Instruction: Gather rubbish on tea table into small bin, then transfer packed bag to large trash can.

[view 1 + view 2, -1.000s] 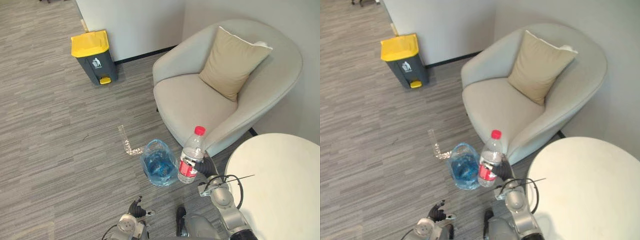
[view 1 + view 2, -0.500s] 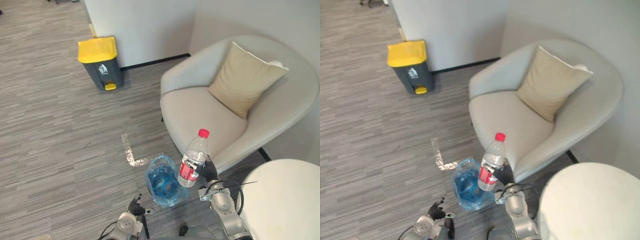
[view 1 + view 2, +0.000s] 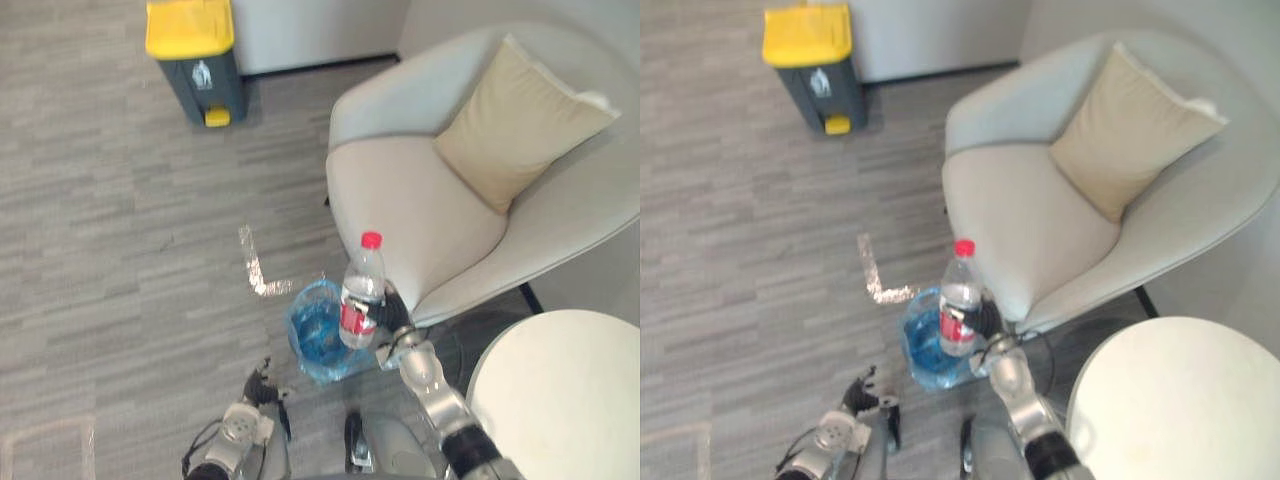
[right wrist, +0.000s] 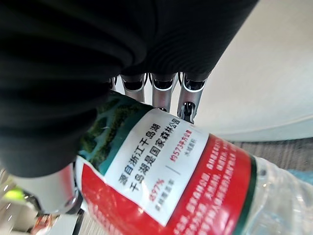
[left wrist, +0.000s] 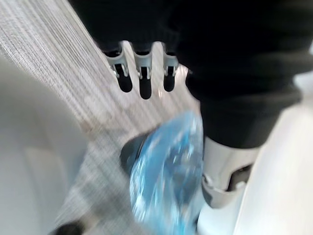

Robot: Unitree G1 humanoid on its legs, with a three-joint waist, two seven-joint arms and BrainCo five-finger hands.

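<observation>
Office lounge or waiting corner: grey striped carpet (image 3: 110, 220), pale armchair (image 3: 410, 200) with beige cushion (image 3: 515, 125) at 1 o'clock, round white tea table (image 3: 560, 390) at 4 o'clock, yellow-lidded pedal bin (image 3: 195, 50) by white wall (image 3: 300, 25) at 11 o'clock.

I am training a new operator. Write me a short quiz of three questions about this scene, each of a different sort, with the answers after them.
1. True or false: the right hand is shut on the water bottle.
2. What lies on the armchair? A) a beige cushion B) a blue bag C) a paper cup
3. Fill in the missing word: the large trash can has a ____ lid.

Key: 1 true; 2 A; 3 yellow.
</observation>
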